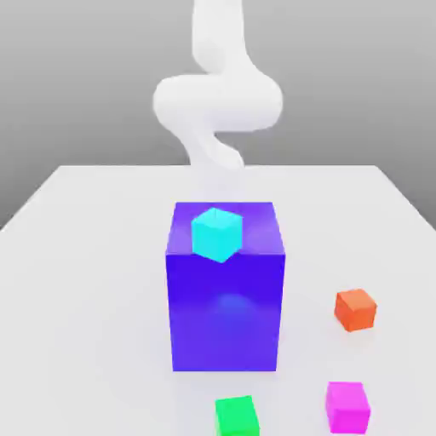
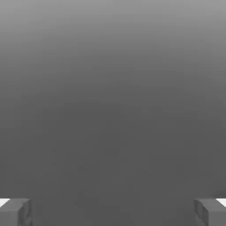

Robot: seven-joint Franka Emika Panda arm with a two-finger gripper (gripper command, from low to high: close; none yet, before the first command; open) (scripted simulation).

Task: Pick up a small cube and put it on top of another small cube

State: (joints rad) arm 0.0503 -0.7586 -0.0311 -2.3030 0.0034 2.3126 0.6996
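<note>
In the exterior view you have a white table running back to a grey backdrop. At its middle stands a big blue block, and a cyan cube sits on the block's top face, turned so that one corner edge faces you. Behind the block, the white arm curls down from the top of the picture.

Your task pieces lie in front of the block, near the lower edge of this view. The magenta cube rests flat on the table toward the exterior view's right. It is as wide as it is tall, so it has no long axis; one face is turned nearly toward the camera, with a slight twist. The green cube rests flat on the table to the exterior view's left of the magenta one, just in front of the blue block, well apart from its partner. It too has a face toward you, a little skewed. An orange cube sits farther back on the exterior view's right, beside the blue block and clear of it.

In the hand view you look at plain grey. The gripper shows as two grey fingertips at opposite sides of the picture, spread wide with nothing between them.
</note>
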